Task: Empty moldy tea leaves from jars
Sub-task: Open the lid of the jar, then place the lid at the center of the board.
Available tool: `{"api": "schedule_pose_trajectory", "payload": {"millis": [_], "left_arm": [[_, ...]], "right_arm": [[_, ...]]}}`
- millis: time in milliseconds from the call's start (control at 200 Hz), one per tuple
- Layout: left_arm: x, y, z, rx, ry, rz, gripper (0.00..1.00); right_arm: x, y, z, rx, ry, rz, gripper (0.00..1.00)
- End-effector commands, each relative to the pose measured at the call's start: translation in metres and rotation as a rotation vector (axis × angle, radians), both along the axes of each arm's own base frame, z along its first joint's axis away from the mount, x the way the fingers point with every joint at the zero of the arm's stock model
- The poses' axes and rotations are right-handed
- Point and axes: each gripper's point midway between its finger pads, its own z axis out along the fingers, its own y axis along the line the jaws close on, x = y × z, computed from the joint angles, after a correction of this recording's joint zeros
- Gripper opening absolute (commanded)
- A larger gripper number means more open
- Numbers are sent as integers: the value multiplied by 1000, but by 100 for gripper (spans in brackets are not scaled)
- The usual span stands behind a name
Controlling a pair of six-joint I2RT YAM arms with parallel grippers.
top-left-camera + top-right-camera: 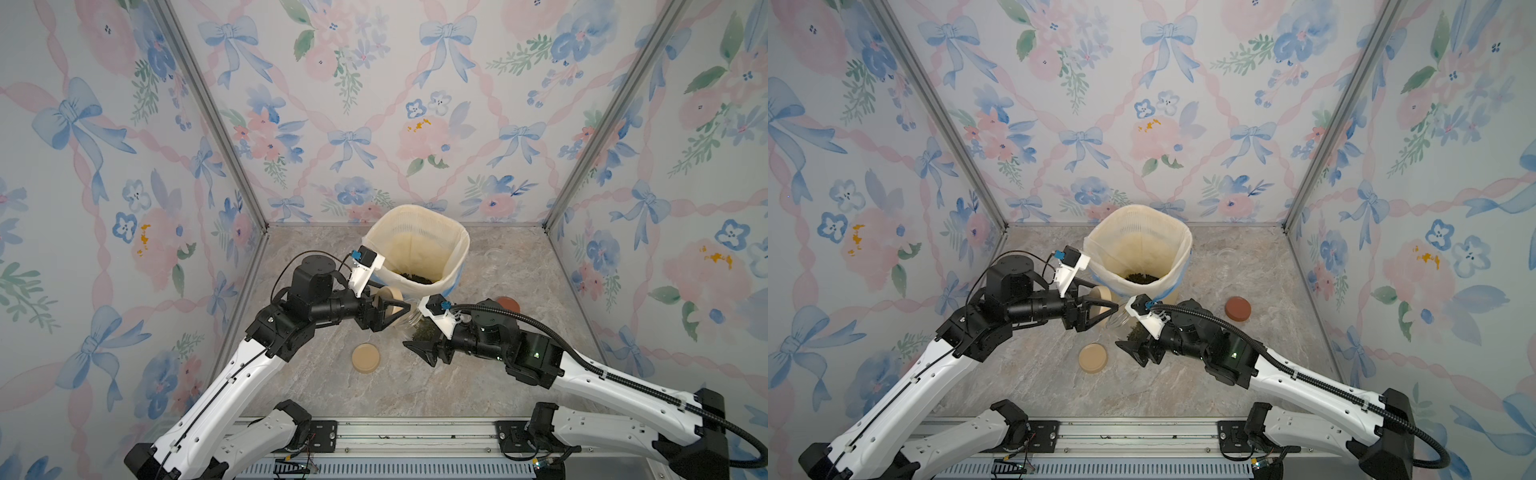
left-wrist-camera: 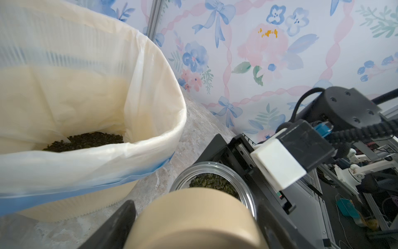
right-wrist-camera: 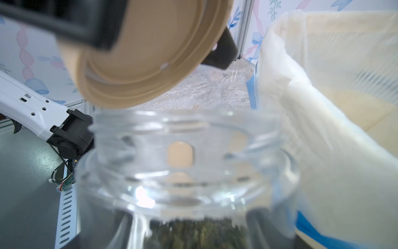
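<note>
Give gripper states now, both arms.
Left gripper: closed on a tan lid.
Right gripper: closed on the open jar, which has tea leaves inside.

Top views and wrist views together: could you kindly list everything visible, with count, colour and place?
bin: one, cream with white liner, back of table.
moldy tea leaves: two dark heaps, in bin and in jar.
jars: at least two, clear; one open, before the bin, another on table, right of bin.
held tan lid: one, near the jar's mouth.
loose tan lid: one, flat on table, front.
reddish-brown lid: one, on table, right of bin.
table: one, grey marbled.
left end effector: black, closed on held tan lid.
right end effector: black, closed on jar.
</note>
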Motion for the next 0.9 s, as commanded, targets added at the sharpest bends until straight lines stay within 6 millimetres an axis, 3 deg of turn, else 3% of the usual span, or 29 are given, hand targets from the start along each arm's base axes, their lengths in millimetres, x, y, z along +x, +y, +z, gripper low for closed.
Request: {"api": "schedule_pose_trajectory", "payload": {"millis": [0, 100, 240, 610, 895], "left_arm": [[5, 16, 24, -34, -73, 72, 70], [16, 30, 13, -16, -61, 152, 70], [28, 46, -18, 25, -10, 248, 70], [43, 64, -107, 199, 133, 462, 66], [27, 50, -170, 413, 139, 527, 66]], "right_arm": [[3, -7, 21, 62, -33, -24, 65], [2, -10, 22, 62, -32, -27, 65], [-2, -16, 29, 67, -41, -28, 64], [-1, -51, 75, 69, -200, -110, 64], [-2, -69, 101, 78, -269, -150, 65]]}}
